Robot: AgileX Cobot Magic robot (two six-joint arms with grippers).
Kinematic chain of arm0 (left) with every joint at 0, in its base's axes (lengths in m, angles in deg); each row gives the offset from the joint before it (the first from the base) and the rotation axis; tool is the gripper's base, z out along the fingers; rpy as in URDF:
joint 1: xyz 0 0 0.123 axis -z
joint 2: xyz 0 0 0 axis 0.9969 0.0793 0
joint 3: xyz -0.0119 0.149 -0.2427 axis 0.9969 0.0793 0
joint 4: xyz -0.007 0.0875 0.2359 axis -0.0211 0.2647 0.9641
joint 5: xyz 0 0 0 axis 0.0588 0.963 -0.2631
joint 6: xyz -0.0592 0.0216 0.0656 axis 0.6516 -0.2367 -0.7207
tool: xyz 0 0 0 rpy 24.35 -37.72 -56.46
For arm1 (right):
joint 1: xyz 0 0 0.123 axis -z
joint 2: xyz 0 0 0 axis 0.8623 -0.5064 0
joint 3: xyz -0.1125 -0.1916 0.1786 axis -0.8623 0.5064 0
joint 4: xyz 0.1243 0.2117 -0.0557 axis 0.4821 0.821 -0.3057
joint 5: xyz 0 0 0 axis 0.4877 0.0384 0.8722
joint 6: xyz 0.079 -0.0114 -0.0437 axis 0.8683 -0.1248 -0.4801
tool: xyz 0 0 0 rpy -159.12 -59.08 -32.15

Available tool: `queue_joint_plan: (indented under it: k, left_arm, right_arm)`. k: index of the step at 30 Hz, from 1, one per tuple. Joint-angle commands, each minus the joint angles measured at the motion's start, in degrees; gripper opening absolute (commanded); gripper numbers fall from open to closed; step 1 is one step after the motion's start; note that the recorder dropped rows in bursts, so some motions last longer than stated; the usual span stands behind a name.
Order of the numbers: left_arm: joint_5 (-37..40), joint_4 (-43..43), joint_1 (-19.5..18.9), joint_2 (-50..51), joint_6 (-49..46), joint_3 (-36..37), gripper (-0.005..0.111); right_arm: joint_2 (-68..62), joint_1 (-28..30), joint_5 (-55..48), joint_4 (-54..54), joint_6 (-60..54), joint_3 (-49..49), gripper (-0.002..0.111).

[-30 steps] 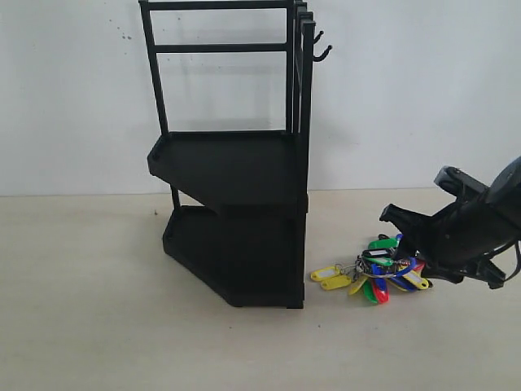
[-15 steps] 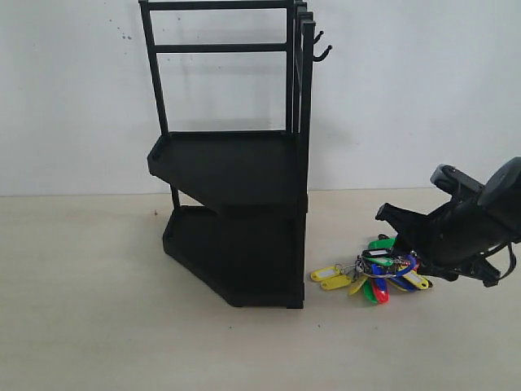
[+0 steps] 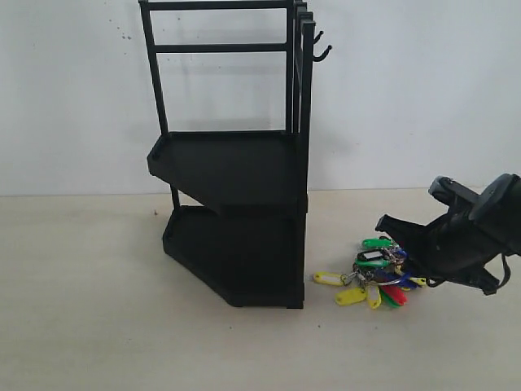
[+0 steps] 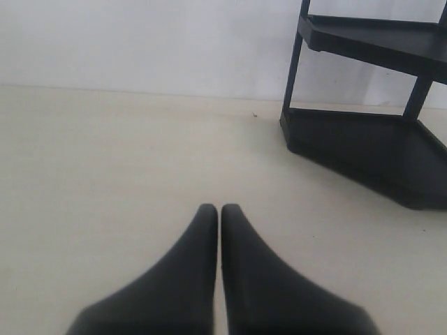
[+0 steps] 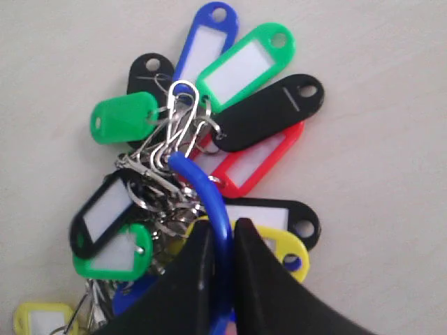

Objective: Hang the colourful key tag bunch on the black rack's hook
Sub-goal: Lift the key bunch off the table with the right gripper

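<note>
Colourful key tag bunch (image 3: 370, 273) sits low by the tabletop (image 3: 98, 334), just beside the foot of the black rack (image 3: 236, 171), on the side that carries the hooks and a little apart from its lower tray. In the right wrist view the bunch (image 5: 237, 132) fans out in green, black, blue, red and yellow tags, with a tangle of metal rings (image 5: 164, 157) at its middle. Whether every tag is touching the surface cannot be told.

The right gripper (image 3: 404, 259) is at the side of the bunch away from the rack, tilted down toward it. Close up, the right gripper (image 5: 222, 227) has its two black fingers (image 5: 192, 279) pressed against either side of the blue-sleeved wire loop (image 5: 206, 185), so it is clamped on the bunch by that loop.

The left gripper (image 4: 219, 209) hangs over bare table on the other side of the rack (image 4: 363, 139), well apart from it. Its two fingertips are closed against each other with nothing between them.

Farther back, the rack stands upright with its two angular trays one above the other and thin bars and cross rails rising over them. The hook (image 3: 323, 55) juts out from the top of the upright post, on the same side as the bunch and high above it; nothing hangs on it. A shorter upper hook (image 3: 318, 36) sits just above it. Behind the rack is a plain white wall (image 3: 407, 98).
</note>
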Motion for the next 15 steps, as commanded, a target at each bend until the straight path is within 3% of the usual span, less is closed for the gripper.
queue_joint_plan:
  k: [1, 13, 15]
  left_arm:
    - [-0.5, 0.3, -0.1, -0.1, -0.2, 0.2, 0.004]
    - [-0.5, 0.3, -0.1, -0.1, -0.2, 0.2, 0.004]
    - [-0.5, 0.3, -0.1, -0.1, -0.2, 0.2, 0.004]
  right_arm:
    - [4.3, 0.0, 0.2, 0.0, -2.0, -0.2, 0.0]
    - [19.9, 0.0, -5.4, -2.3, -6.8, 0.0, 0.0]
    - [21.9, -0.1, -8.8, -2.3, -12.4, -0.2, 0.0]
